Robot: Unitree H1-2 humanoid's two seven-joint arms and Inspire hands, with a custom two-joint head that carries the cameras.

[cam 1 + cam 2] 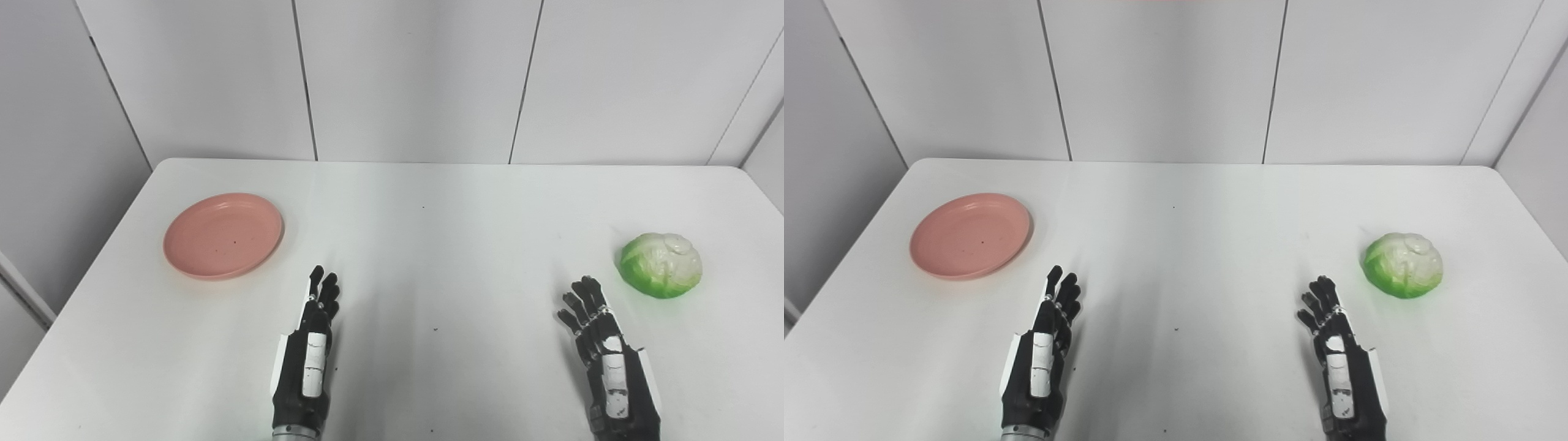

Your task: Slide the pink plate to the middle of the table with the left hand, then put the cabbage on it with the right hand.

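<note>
The round pink plastic plate (223,235) lies at the table's left side, the green-white round cabbage (661,264) at the right; the left hand (309,349) and right hand (606,355) rest empty, fingers stretched out; no step is begun, I judge; next the left hand must reach the plate's rim.

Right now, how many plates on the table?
1: a round pink plastic plate on the white table, far left side, empty, ahead of the left robot hand. Nothing in view could hide another.
</note>
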